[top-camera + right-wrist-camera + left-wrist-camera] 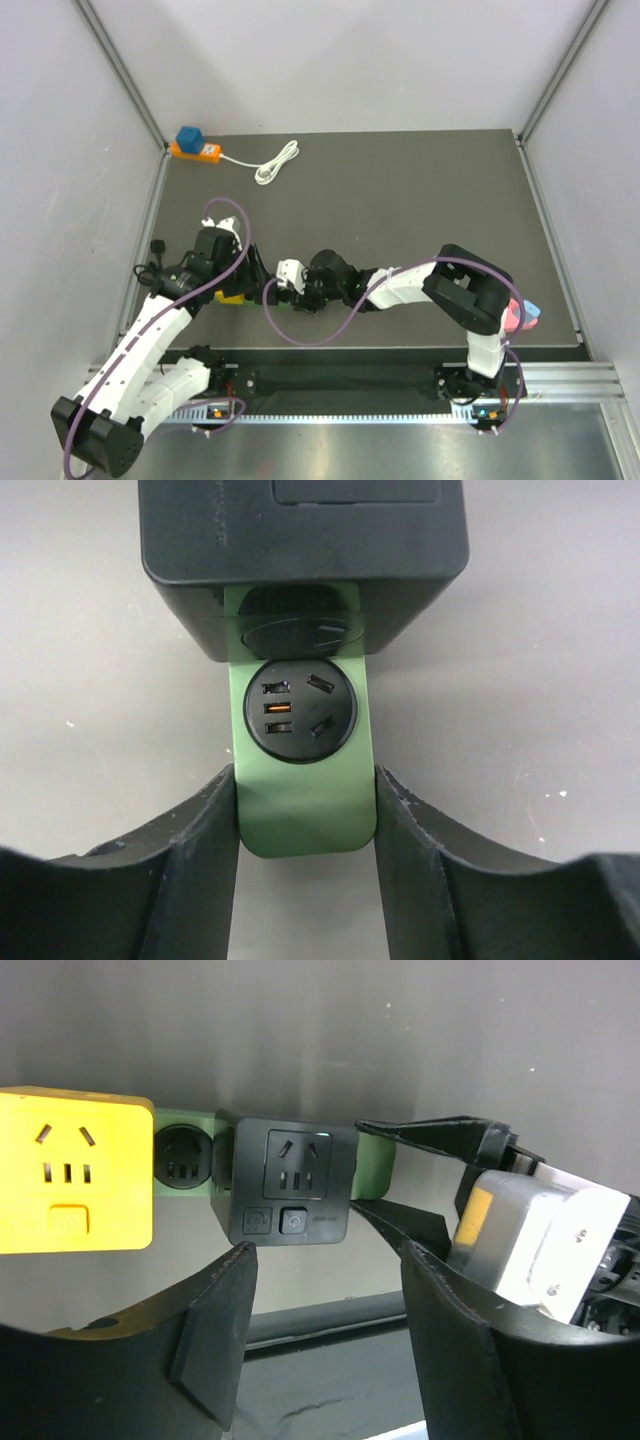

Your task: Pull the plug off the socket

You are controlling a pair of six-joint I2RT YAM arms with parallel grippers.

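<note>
Low in the left half of the overhead view, we see both arms meeting over a green socket strip (305,825) that lies flat on the dark counter (400,200). Our right claw (306,772) is clamped on the strip's free end, one finger pressed against each long side, just short of an empty round outlet (300,712). Past that outlet, at the top of the right wrist view, the black plug (300,530) sits seated in the strip. Our left claw (328,1252) stands apart, its fingers low in the left wrist view with the plug's near edge just beyond their tips; we cannot tell whether they touch it. At the left of that view a yellow adapter (70,1170) sits on the same strip, one more outlet between it and the black plug. Far off, in the upper left of the overhead view, an orange and blue block (193,145) lies with its white cable (278,162)
</note>
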